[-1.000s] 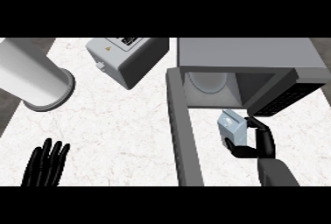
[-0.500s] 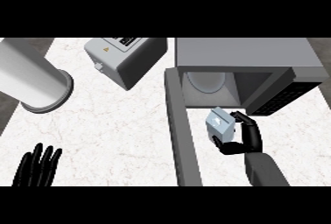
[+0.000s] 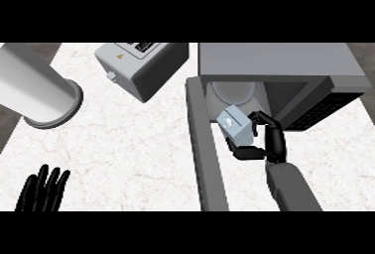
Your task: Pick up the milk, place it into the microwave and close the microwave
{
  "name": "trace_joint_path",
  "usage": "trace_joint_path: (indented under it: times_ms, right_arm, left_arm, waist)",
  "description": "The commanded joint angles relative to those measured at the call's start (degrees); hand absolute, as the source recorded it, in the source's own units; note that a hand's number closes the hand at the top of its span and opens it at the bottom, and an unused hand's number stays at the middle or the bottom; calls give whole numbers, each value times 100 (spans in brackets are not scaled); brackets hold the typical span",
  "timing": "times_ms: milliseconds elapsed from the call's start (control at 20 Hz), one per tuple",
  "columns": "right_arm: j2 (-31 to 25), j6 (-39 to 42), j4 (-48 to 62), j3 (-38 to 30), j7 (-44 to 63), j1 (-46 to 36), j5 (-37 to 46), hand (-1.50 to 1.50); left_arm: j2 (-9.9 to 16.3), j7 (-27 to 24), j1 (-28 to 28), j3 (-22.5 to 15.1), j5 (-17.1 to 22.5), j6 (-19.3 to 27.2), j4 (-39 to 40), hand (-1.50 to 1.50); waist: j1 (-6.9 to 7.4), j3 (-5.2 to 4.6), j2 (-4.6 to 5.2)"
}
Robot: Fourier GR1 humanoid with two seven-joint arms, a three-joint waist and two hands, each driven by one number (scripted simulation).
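Right hand [image 3: 258, 141]: black; fingers and thumb curled round the milk [image 3: 236, 122], which it holds at the mouth of the microwave [image 3: 278, 62]; grey forearm rising from the lower edge of the view. Milk: small pale carton, tilted, clear of the tabletop [image 3: 139, 149], just in front of the round plate [image 3: 233, 93] inside the oven cavity. Microwave: grey box at upper right; door [image 3: 207, 158] swung open, running down the view to the left of the carton. Left hand [image 3: 42, 191]: lower left corner; fingers straight and pointing up; holds nothing; resting. Toaster [image 3: 139, 64]: upper centre, standing on the white marbled tabletop. Pale cylinder [image 3: 33, 92]: upper left, well apart from both hands.
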Motion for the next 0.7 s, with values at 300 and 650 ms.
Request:
trace_joint_path:
  times_ms: [300,650]
  right_arm:
    - [-224,-605,206,-47,1345,-1086,300,150]
    - [-390,-1347,2004,-211,1085,-2163,823,150]
  left_arm:
    - [-164,-26,-110,182,13,-228,400,-150]
    - [-66,360,-380,350,188,-289,171,-150]
  waist:
    - [28,1,12]
    - [154,8,63]
